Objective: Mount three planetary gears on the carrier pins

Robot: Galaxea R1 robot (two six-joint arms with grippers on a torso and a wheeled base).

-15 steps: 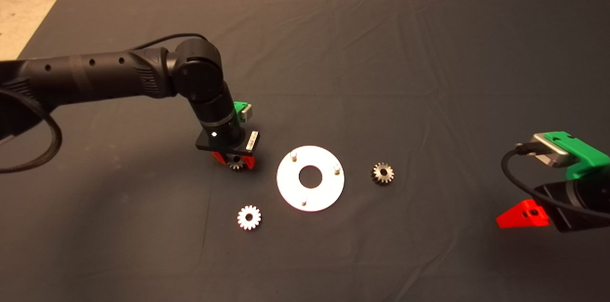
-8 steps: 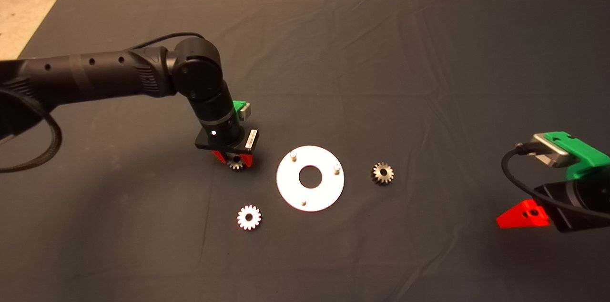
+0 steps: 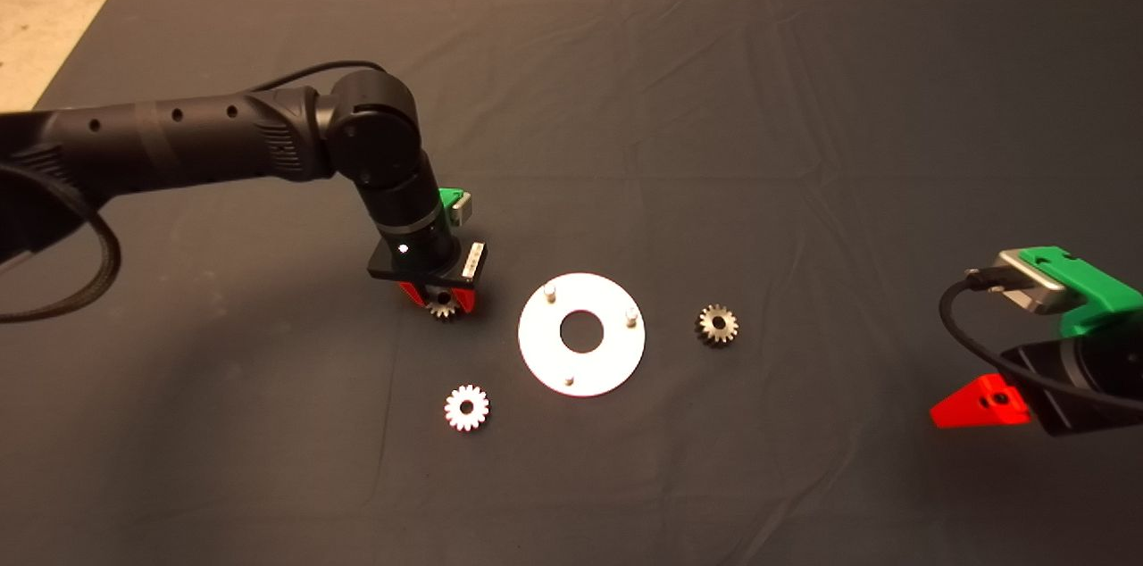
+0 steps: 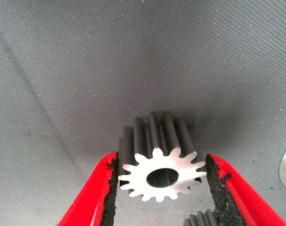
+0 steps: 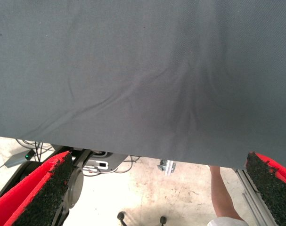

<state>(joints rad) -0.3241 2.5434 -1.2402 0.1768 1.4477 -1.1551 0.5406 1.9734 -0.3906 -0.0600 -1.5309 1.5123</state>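
My left gripper (image 3: 440, 303) stands just left of the white disc (image 3: 545, 352) and is shut on a dark planetary gear (image 3: 442, 309). In the left wrist view both black pads (image 4: 110, 188) press the gear's (image 4: 159, 160) toothed sides, with its round centre hole facing the camera. I cannot tell if it rests on the mat or hangs just above it. The disc carries three bare carrier pins (image 3: 551, 289), (image 3: 631, 314), (image 3: 569, 380). A second gear (image 3: 716, 324) lies right of the disc. A bright third gear (image 3: 466, 408) lies at its lower left. My right gripper (image 3: 978, 403) is parked at the lower right, open.
The dark mat (image 3: 759, 102) has shallow wrinkles. In the right wrist view the open fingers (image 5: 44, 188) frame the mat's edge, with floor, cables and a person's leg (image 5: 223, 193) beyond. The left arm (image 3: 179, 142) reaches in across the mat's left side.
The left arm has shifted only very slightly, with the gear still between its fingers. The disc, the two loose gears and the right arm have not moved.
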